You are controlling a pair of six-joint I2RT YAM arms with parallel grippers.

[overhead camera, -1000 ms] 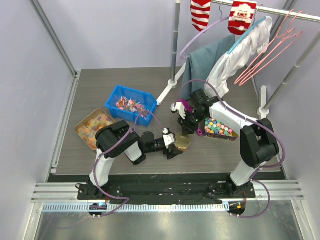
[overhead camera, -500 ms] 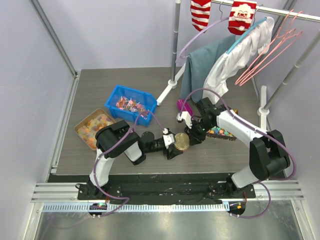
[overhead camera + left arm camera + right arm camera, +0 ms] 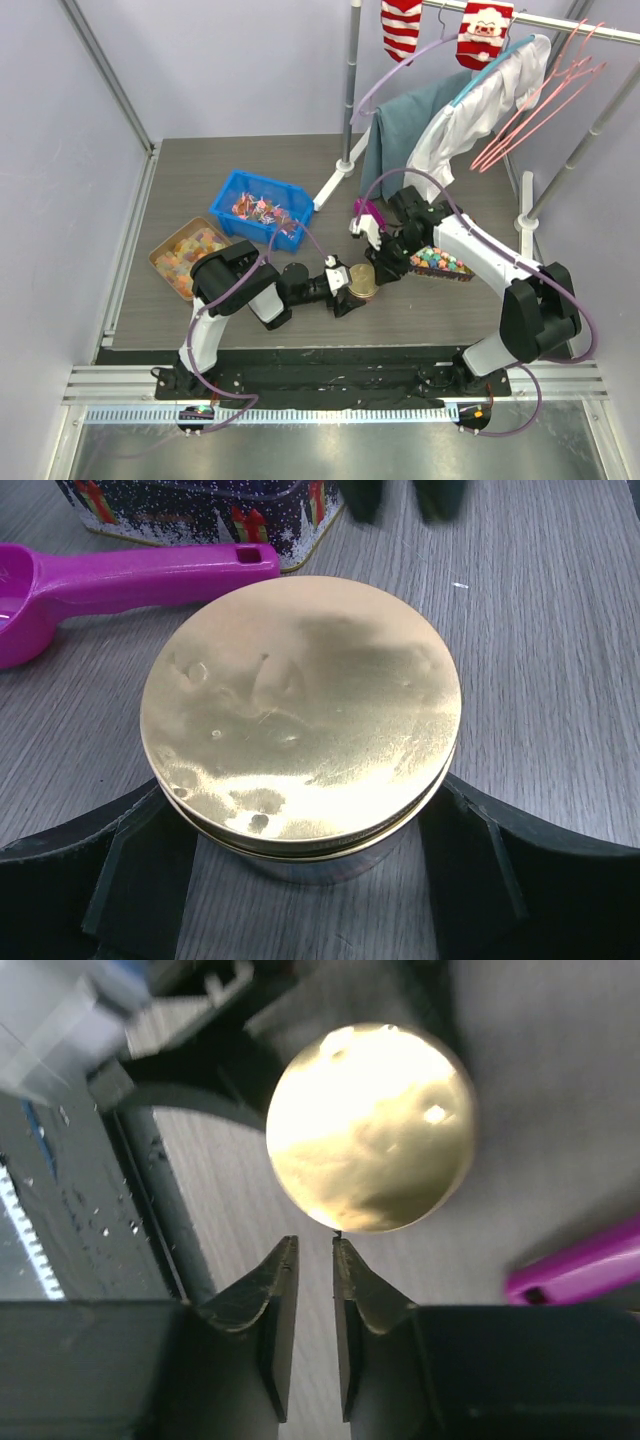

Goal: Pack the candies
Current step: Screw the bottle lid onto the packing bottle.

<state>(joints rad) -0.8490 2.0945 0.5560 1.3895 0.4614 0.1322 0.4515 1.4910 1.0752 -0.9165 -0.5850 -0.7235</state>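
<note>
The candies (image 3: pixel 262 208), tiny red and pink wrapped sweets, lie in a blue bin (image 3: pixel 250 232) at the back left. A glass jar with a gold lid (image 3: pixel 362 281) (image 3: pixel 300 705) stands on the table between the wide black fingers (image 3: pixel 135 870) of my left gripper (image 3: pixel 356 286), which hug its sides. My right gripper (image 3: pixel 380 268) (image 3: pixel 315 1240) hangs just beside the lid (image 3: pixel 370 1125). Its jaws stand a narrow gap apart with nothing between them.
A purple scoop (image 3: pixel 368 212) (image 3: pixel 100 575) lies behind the jar. A decorated tin (image 3: pixel 440 262) of pastel sweets sits to the right. A tray of orange-yellow pieces (image 3: pixel 188 258) is at the left. A clothes rack (image 3: pixel 470 110) stands at the back right.
My right gripper has swung from beside the scoop forward and slightly up beside the jar's lid, covering more of the tin. The left arm and jar have not moved.
</note>
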